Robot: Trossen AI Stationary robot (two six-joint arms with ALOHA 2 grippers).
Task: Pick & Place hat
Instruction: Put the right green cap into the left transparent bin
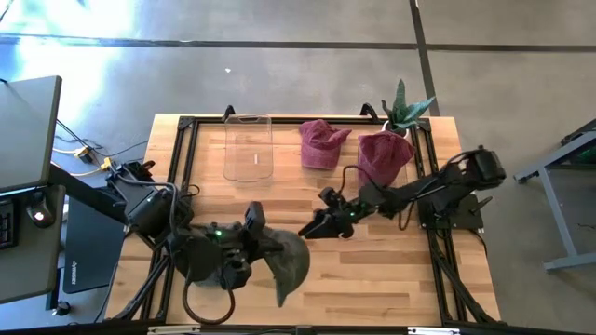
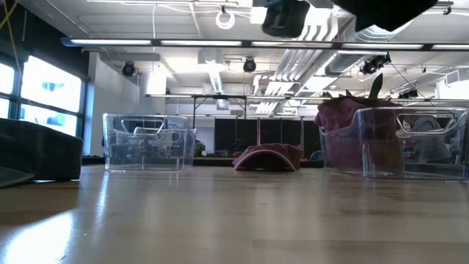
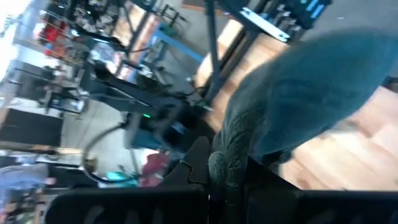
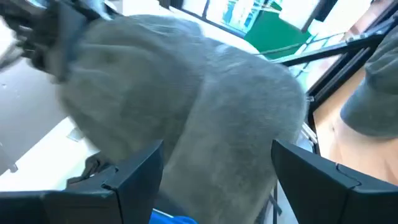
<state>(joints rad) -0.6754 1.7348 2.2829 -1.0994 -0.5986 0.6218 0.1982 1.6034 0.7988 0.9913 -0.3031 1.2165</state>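
Left gripper (image 1: 264,244) clenched on the grey hat (image 1: 291,263) high over the worktop (image 1: 372,270) front, right gripper (image 1: 312,227) released, facing that hat, one red hat (image 1: 321,142) lying at the back, another (image 1: 382,155) in a bin beside it

Left arm comes in from the lower left of the high view, folded across the bottom centre, its gripper (image 1: 265,244) pointing right with the jaws clamped together on dark green cloth; in its wrist view the fabric bunches between the fingers (image 3: 199,158). Right arm stretches from the right edge toward the middle, elbow bent, gripper (image 1: 312,226) aimed left at frame centre, jaws spread wide apart, fingers (image 4: 134,168) holding nothing.
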